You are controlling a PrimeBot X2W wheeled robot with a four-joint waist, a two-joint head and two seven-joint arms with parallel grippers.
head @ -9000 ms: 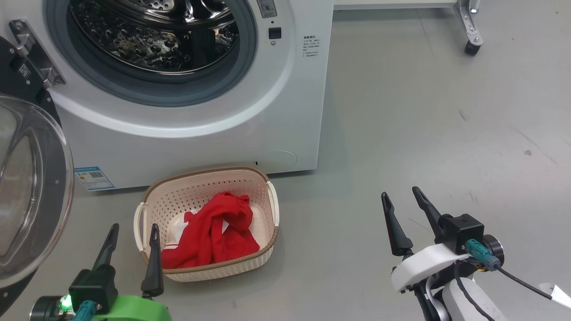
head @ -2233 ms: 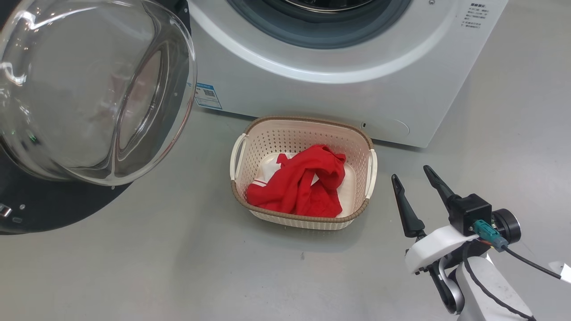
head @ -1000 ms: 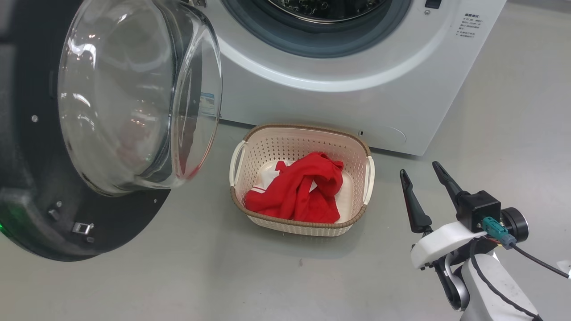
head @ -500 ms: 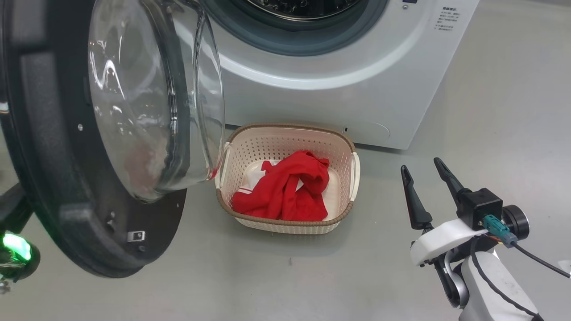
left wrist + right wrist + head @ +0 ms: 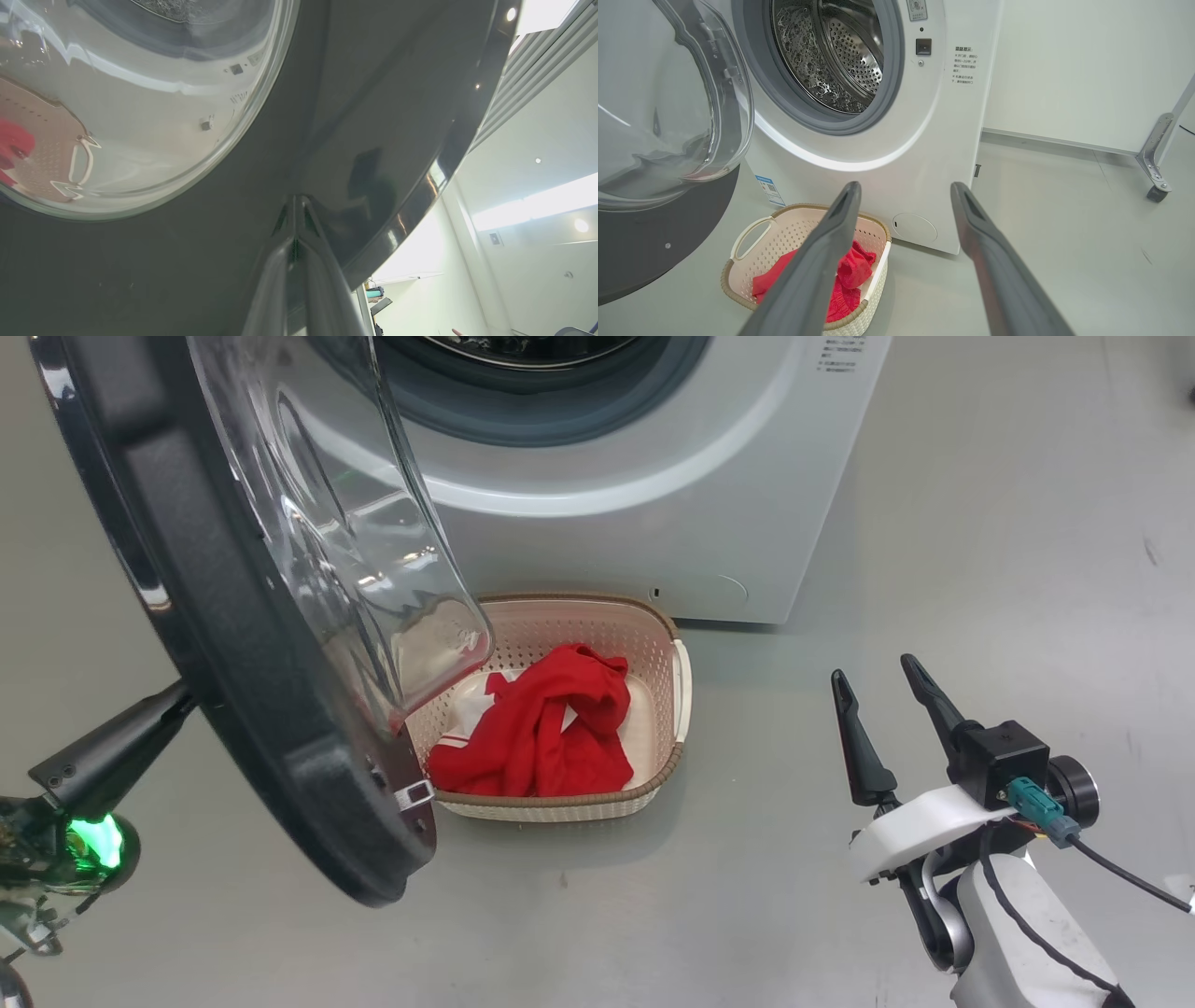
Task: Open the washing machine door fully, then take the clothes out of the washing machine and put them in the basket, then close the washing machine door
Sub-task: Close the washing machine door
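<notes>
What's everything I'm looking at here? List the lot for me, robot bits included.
floor: one, grey, all around
washer: one, white, at the back, mouth uncovered
drum: one, silvery, inside the washer
door: one, black rim with a clear glass bowl, standing partly open on the washer's left
sticker: one, blue, low on the washer's front
basket: one, cream with a brown rim, on the floor before the washer
clothes: one garment, red with white trim, in the basket
caster: one, black, far right of the washer
left pincer: one, dark, shut, tips at the door's black outer face
right pincer: one, dark, open and empty, right of the basket
</notes>
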